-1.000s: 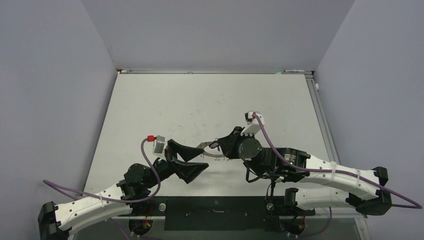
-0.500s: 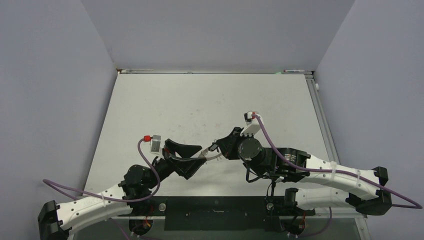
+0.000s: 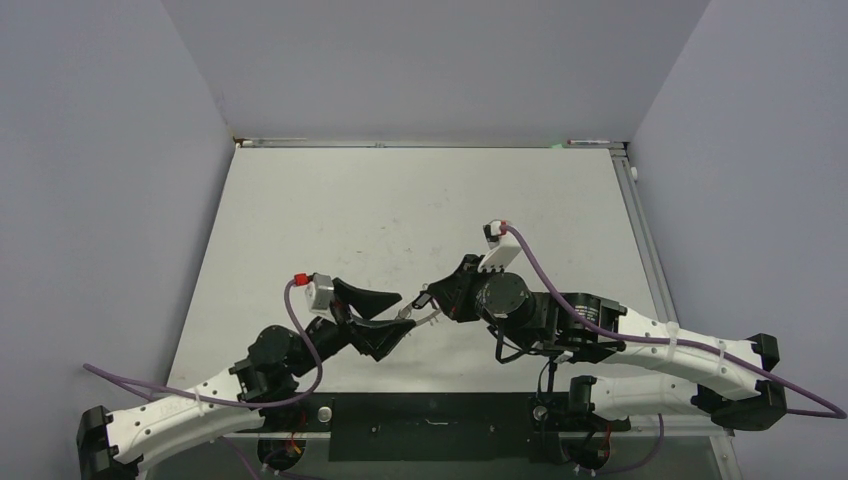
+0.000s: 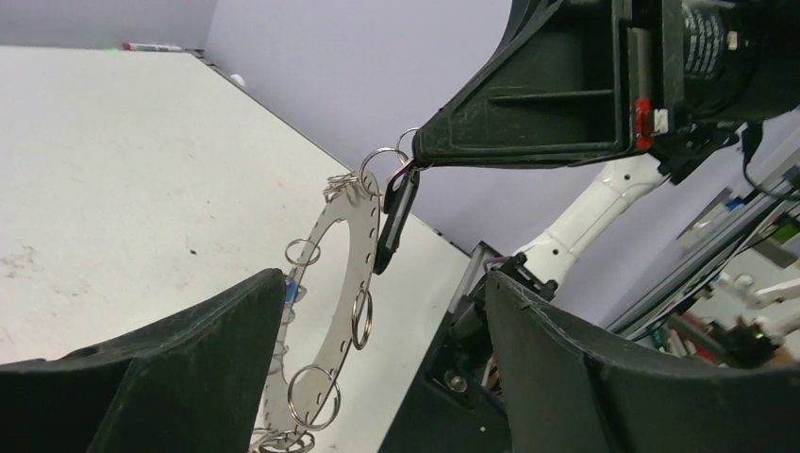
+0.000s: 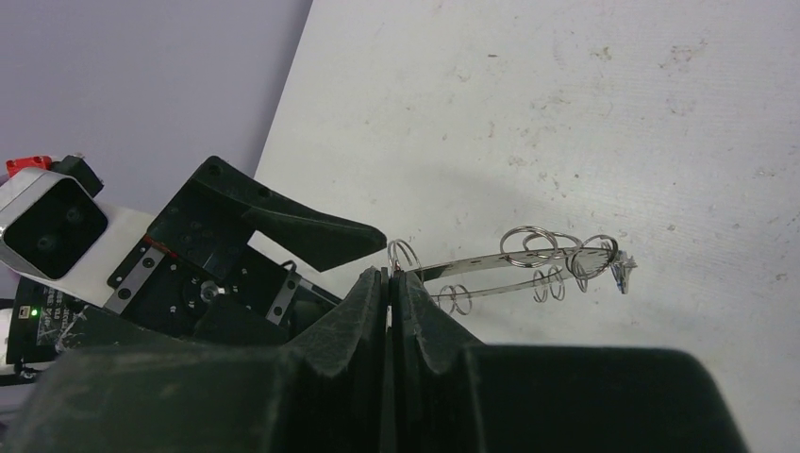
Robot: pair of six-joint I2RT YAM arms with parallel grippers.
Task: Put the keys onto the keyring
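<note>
The keyring [image 4: 332,283], a flat grey ring fringed with wire loops, hangs in the air between the two arms, above the table. My right gripper [image 5: 389,276] is shut on the dark key [image 4: 391,219], and a silver loop [image 4: 379,159] joins that key to the keyring's rim. From the right wrist the keyring [image 5: 514,266] reaches away from the fingertips, with a silver piece [image 5: 624,275] at its far end. My left gripper [image 4: 377,311] is open, its fingers [image 4: 179,368] standing on either side of the keyring's lower part. From above, the left gripper [image 3: 392,316] meets the keyring [image 3: 420,317] beside the right gripper [image 3: 426,298].
The white table [image 3: 400,200] stretches away behind both arms, with grey walls on three sides. A metal rail [image 3: 640,230] runs along the right edge. The black mounting plate [image 3: 430,425] lies at the near edge between the arm bases.
My left gripper has barely moved and its jaws have narrowed. The right gripper with the key and keyring has shifted slightly left and up.
</note>
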